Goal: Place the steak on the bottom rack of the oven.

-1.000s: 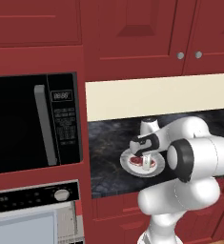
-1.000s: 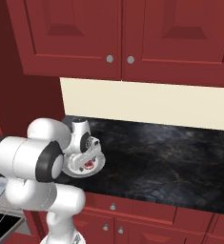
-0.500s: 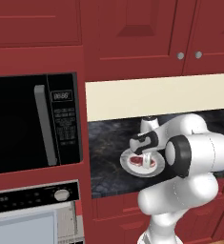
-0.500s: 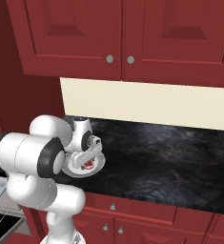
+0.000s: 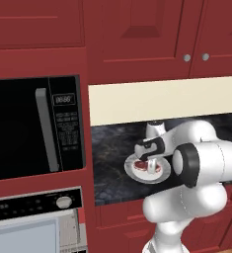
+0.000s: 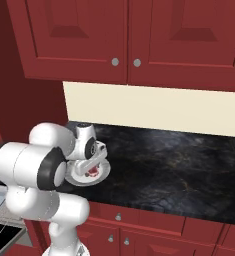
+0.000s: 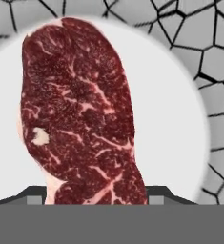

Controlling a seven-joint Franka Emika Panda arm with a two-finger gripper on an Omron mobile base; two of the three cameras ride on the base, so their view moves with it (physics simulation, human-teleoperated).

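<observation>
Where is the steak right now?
The steak lies on the round white plate on the dark counter, right of the microwave in the left base view, with the gripper directly over it.

We were in a kitchen: red cabinets [image 6: 124, 35], a dark stone counter [image 6: 179, 170], a built-in microwave [image 5: 36, 128] above an oven [image 5: 33, 222].

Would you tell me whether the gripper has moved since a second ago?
Yes: the gripper has dropped lower onto the plate, closing around the steak.
</observation>
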